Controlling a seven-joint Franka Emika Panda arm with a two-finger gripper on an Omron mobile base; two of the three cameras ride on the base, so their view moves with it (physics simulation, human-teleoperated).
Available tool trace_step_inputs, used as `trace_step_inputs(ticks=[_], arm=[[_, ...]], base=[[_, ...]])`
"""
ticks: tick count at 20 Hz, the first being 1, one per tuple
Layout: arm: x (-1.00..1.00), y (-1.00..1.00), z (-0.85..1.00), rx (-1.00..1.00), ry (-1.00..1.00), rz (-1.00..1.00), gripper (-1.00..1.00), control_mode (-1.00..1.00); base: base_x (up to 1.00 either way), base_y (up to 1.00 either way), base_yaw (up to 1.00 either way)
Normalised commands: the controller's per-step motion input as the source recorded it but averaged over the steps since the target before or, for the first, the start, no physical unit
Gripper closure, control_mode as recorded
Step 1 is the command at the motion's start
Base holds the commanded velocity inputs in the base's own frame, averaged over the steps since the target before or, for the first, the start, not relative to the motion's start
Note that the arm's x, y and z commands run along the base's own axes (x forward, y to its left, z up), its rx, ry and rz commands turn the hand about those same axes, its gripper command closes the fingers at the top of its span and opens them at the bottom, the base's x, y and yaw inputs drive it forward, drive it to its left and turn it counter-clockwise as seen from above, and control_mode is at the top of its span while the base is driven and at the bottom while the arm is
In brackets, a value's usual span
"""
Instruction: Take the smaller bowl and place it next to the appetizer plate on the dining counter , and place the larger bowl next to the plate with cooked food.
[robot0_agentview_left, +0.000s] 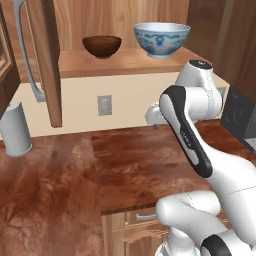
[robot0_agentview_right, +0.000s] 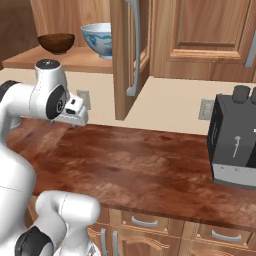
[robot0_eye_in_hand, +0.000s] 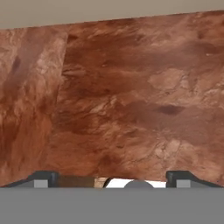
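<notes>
The smaller bowl (robot0_agentview_left: 102, 46) (robot0_agentview_right: 56, 43), dark brown and plain, stands on the shelf of an open wall cabinet. To its right on the same shelf sits the larger bowl (robot0_agentview_left: 161, 39) (robot0_agentview_right: 98, 39), white with a blue pattern. My gripper (robot0_agentview_left: 156, 125) (robot0_agentview_right: 75, 124) (robot0_eye_in_hand: 111, 177) hangs well below the shelf, out from the wall, pointing down at the red-brown worktop (robot0_eye_in_hand: 131, 100). Its jaws are wide open with nothing between them. The appetizer plate, the plate with cooked food and the dining counter are out of view.
The cabinet's open door (robot0_agentview_left: 50, 60) (robot0_agentview_right: 125, 55) juts out beside the shelf. A black appliance (robot0_agentview_right: 234, 142) (robot0_agentview_left: 240, 117) stands on the worktop at the right. A white cylinder (robot0_agentview_left: 15, 130) stands at the far left. A wall socket (robot0_agentview_left: 104, 105) sits under the shelf.
</notes>
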Motion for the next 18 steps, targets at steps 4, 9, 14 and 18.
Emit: trace_step_inputs(ticks=[4, 9, 14, 18], arm=[[-0.09, 0.26, 0.41, 0.06, -0.04, -0.23, -1.00, -1.00], [-0.14, 0.14, 0.81, 0.18, -0.18, -0.17, -1.00, -1.00], [-0.10, 0.29, 0.60, 0.30, -0.26, -0.17, -1.00, -1.00], [0.00, 0.37, 0.53, 0.39, -0.27, -0.16, -1.00, -1.00]], base=[[0.00, 0.00, 0.00], [0.00, 0.00, 0.00], [0.00, 0.00, 0.00], [0.00, 0.00, 0.00]])
